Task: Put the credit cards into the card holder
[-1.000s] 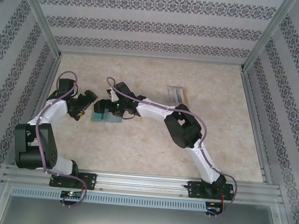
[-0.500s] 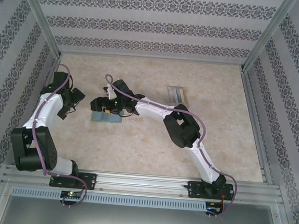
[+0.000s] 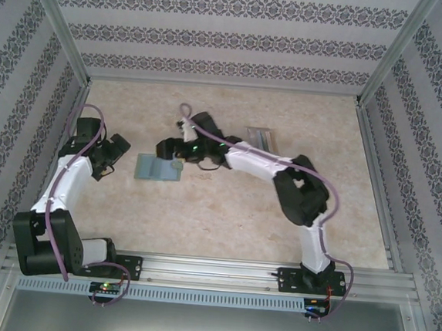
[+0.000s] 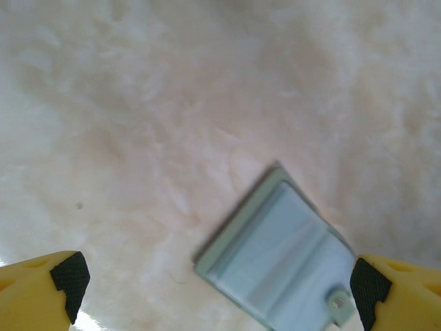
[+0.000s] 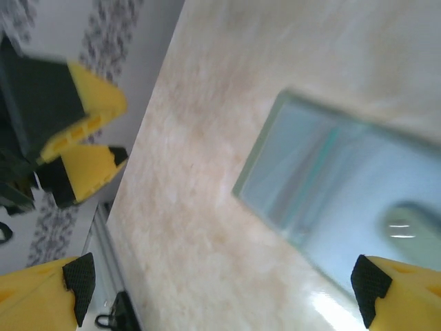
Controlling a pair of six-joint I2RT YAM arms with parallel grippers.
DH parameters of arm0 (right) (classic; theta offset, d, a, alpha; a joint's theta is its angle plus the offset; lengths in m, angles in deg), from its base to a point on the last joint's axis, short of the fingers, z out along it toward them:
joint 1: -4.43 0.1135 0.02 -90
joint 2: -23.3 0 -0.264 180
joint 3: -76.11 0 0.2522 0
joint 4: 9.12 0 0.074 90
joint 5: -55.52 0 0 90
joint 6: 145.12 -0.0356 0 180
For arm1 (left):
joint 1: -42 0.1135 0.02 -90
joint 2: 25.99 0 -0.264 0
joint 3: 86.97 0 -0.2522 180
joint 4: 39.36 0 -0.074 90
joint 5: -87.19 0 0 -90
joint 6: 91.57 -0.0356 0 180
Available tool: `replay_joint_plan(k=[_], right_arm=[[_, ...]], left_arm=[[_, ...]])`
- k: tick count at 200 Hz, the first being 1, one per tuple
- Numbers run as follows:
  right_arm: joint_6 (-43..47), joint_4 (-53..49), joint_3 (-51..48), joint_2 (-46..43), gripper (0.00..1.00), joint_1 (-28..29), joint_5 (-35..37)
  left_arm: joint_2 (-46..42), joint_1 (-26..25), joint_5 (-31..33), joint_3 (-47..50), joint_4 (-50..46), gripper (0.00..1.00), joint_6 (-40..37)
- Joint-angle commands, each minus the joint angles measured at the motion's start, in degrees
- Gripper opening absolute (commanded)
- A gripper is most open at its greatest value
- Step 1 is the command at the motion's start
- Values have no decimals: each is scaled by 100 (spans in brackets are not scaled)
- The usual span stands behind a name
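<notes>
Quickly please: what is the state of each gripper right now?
The left gripper: open, holding nothing.
The right gripper: open, holding nothing.

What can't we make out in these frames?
1. Whether cards are in the holder: the right wrist view is blurred, and a teal streak there may be a card edge.
2. The holder's lower corner: cut off by the left wrist view's bottom edge.
3. What the clear box holds: too small in the top view.

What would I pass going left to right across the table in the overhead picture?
Left arm, card holder, small clear box; the right arm spans several of these, so I leave it out.
</notes>
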Motion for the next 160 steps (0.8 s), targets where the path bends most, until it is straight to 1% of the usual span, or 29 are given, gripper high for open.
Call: replay_joint_plan(k=[1, 10, 19, 39, 54, 63, 71, 88, 99, 123, 140, 160], right_arm=[[692, -592, -538, -717, 98, -577, 989], [850, -891, -703, -950, 98, -805, 1367], [987, -1205, -816, -1165, 98, -1071, 1721], [1152, -1565, -1176, -1681, 98, -1701, 2373], [1204, -1673, -1441, -2061, 98, -2140, 2719], [1071, -1647, -1616, -2229, 98, -2411, 2808], [992, -1611, -1754, -2324, 98, -2739, 2541], [891, -1381, -2033, -2449, 98, -3450, 1502], [867, -1377, -2157, -2522, 98, -3735, 1321], [1056, -1637, -2098, -2578, 98, -3839, 1575], [942, -1532, -2130, -2493, 98, -3847, 1415], [792, -1475, -2092, -2287, 98, -3843, 1213]], left_arm=[[53, -198, -618, 91, 802, 100, -454], [190, -327, -879, 99, 991, 100, -560], [372, -477, -975, 65, 1037, 100, -625], [795, -851, -865, -114, 961, 100, -823], [1061, -1108, -695, -213, 934, 100, -938], [1223, -1233, -572, -291, 879, 100, -1002], [1348, -1332, -489, -360, 813, 100, -1064], [1574, -1421, -269, -439, 638, 99, -1166], [1657, -1421, -217, -430, 601, 99, -1202], [1833, -1427, -326, -298, 756, 99, -1221], [2079, -1451, -606, -300, 855, 100, -1192], [2184, -1543, -730, -232, 1037, 99, -1025]])
